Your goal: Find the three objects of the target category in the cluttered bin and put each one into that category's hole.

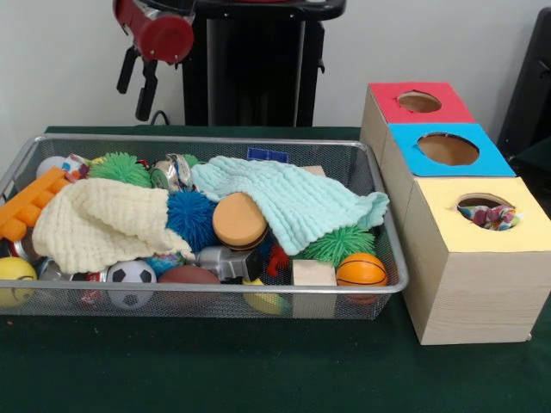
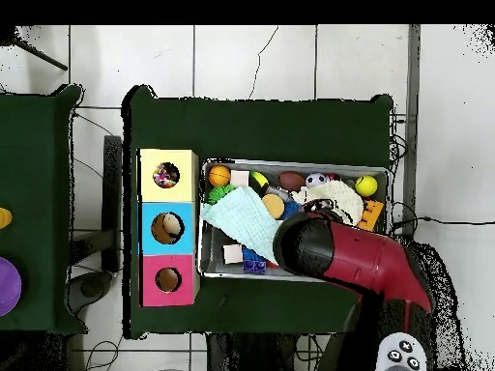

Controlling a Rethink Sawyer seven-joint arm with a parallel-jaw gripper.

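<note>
The wire mesh bin (image 1: 215, 292) is full of toys; it also shows in the overhead view (image 2: 290, 164). The pale wooden box (image 1: 473, 292) stands beside it, with the yellow-surrounded hole (image 1: 469, 231) nearest the camera. A polka-dot fabric bundle (image 1: 488, 215) lies inside that hole and shows in the overhead view (image 2: 165, 175). Another polka-dot bundle shows in the bin. My gripper (image 1: 133, 105) hangs open and empty, high above the bin's far left corner. In the overhead view the red arm (image 2: 358, 256) covers it.
A cream knitted cloth (image 1: 99, 224) and a mint knitted cloth (image 1: 288, 202) cover much of the bin. Spiky pom balls (image 1: 189, 217), small sport balls (image 1: 362, 269), a wooden block (image 1: 312, 274) and an orange plastic piece (image 1: 30, 202) lie around them. Blue-surrounded (image 1: 448, 149) and red-surrounded (image 1: 419, 101) holes lie behind.
</note>
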